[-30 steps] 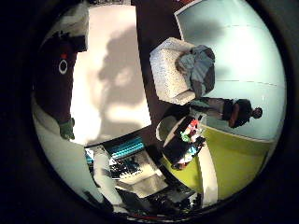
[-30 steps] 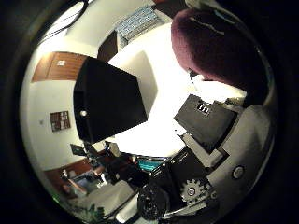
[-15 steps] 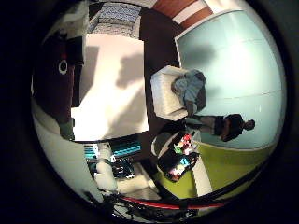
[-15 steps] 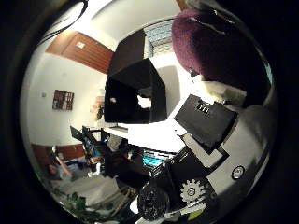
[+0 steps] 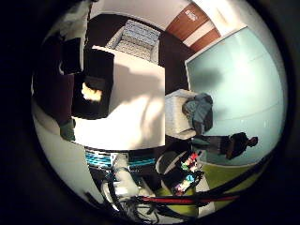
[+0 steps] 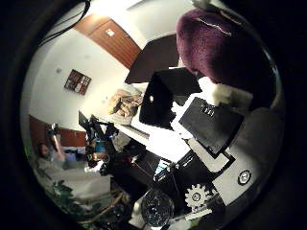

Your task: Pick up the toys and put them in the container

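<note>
Hand (image 6: pixel 216 158) is high above the white table (image 5: pixel 136 108), palm holding a dark purple plush toy (image 6: pixel 218 52) that fills the upper right of the thumb-side frame, close to the palm. White and black finger parts (image 6: pixel 211 122) lie against the toy's underside, with a white tip (image 6: pixel 230 93) pressed into it, so the fingers look curled round the plush; the exact grip on its far side is hidden. A geared part of the hand (image 6: pixel 195 195) shows at lower centre right of that frame. The black container (image 5: pixel 93 84) sits on the table's edge at upper left of the little-finger-side frame, open top toward the camera, with a pale yellowish object (image 5: pixel 92 92) inside; can't tell what it is. The same container shows in the thumb-side frame, centre, beside the plush. Dark brown floor shows just off the table near the container. Off the table: a white armchair (image 5: pixel 180 117) with grey cloth (image 5: pixel 199 110) piled on it at centre right, a patterned chair (image 5: pixel 133 40) at top centre, a glass partition (image 5: pixel 234 79) at right, green floor (image 5: pixel 234 176) at lower right. A black bin with small colourful items (image 5: pixel 187 168) stands at lower centre right, well apart from the container.
</note>
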Controlling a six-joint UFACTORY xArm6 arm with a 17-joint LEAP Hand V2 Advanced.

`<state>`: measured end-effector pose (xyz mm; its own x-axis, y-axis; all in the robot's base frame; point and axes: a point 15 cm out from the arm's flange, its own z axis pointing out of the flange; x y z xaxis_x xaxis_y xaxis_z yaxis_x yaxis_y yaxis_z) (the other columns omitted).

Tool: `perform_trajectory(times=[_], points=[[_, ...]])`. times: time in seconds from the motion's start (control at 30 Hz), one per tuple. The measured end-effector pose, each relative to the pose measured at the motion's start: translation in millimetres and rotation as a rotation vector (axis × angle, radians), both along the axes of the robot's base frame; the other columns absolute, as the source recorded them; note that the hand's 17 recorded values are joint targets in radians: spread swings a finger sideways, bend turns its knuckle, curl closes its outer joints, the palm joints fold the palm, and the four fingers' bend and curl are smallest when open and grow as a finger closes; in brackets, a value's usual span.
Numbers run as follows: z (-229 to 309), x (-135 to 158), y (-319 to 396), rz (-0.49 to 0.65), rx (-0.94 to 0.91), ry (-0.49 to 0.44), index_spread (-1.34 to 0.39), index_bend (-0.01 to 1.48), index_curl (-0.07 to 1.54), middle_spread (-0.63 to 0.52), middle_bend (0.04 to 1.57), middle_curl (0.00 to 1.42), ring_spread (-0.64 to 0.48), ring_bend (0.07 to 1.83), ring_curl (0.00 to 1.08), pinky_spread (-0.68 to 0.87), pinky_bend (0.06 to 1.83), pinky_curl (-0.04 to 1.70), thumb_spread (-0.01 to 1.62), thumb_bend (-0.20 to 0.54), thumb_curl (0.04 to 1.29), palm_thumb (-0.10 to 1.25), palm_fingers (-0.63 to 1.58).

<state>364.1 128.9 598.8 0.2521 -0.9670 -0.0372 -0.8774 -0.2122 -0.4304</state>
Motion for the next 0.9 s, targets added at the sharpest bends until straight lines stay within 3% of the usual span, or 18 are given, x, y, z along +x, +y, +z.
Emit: perform_trajectory(times=[0.23,0.67,0.8,0.9], points=[[13.4,17.8,55.5,0.048,0.075,-0.091,-0.24,1.14,0.79,-0.14,1.36,0.7,-0.21,1.39,0.66,-0.32,0.97,1.05,0.21,-0.023,0.93,1.06,1.15],[-14.4,64.0,86.5,0.055,0.08,-0.09,-0.23,1.12,0.79,-0.13,1.37,0.7,-0.21,1.38,0.65,-0.34,0.96,1.06,0.25,-0.03,0.92,1.03,1.13],[-23.1,70.8,84.1,0.045,0.072,-0.074,-0.27,0.87,0.76,-0.16,1.24,0.66,-0.24,1.28,0.6,-0.42,0.96,0.97,0.44,-0.053,0.86,0.86,0.98],[-31.6,74.0,82.4,0.042,0.06,-0.053,-0.33,0.5,0.7,-0.21,1.09,0.62,-0.28,1.27,0.57,-0.52,0.98,0.87,0.67,-0.034,0.78,0.8,0.72]])
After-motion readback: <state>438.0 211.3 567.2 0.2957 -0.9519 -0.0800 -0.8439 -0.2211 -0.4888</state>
